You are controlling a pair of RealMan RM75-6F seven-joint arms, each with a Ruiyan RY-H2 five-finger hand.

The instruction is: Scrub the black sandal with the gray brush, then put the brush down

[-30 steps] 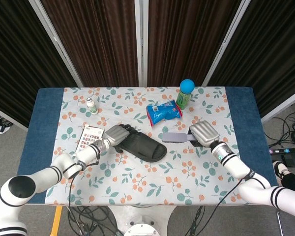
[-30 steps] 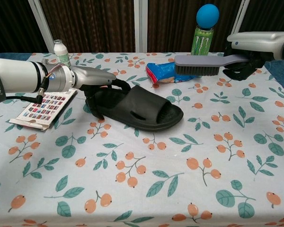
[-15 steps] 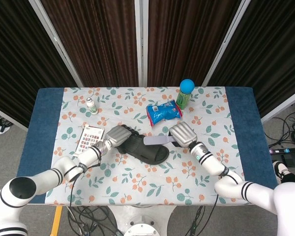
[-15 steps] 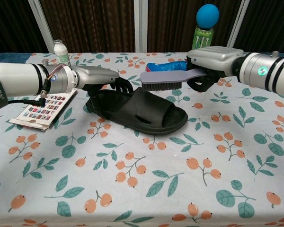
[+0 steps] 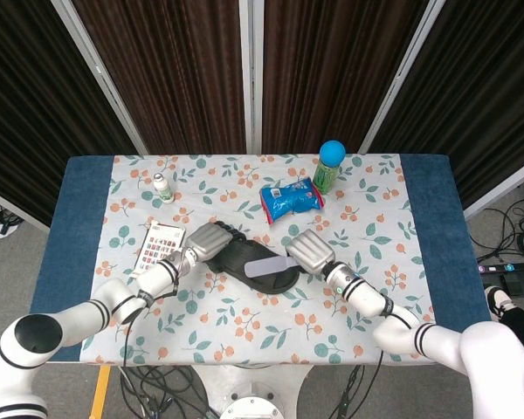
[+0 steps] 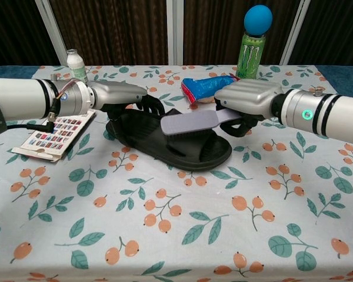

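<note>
My left robot hand (image 6: 122,97) grips the heel end of the black sandal (image 6: 170,136), fingers curled over its back edge, so the shoe stays put on the worktop (image 6: 235,235) while I scrub. I judge that anchoring is the whole reason the hand is there: the sandal is light and would slide on the printed cloth under a sideways stroke. Beside my left forearm lies a card of coloured stickers (image 6: 56,134), and beyond it a small white bottle (image 6: 76,63); neither is in the way.

The sandal lies near the middle of the worktop, sole down, toe pointing to my right. Over its strap sits the gray brush (image 6: 191,123), bristles down, its back tilted toward the chest camera, and it seems to touch the strap. My right robot hand (image 6: 250,100) clasps the brush handle, coming in low from the right so the head lies along the shoe.

Behind the brush are a blue snack bag (image 6: 209,87) and a green can (image 6: 249,53) with a blue ball (image 6: 257,19) on top, well apart from my stroke.
</note>
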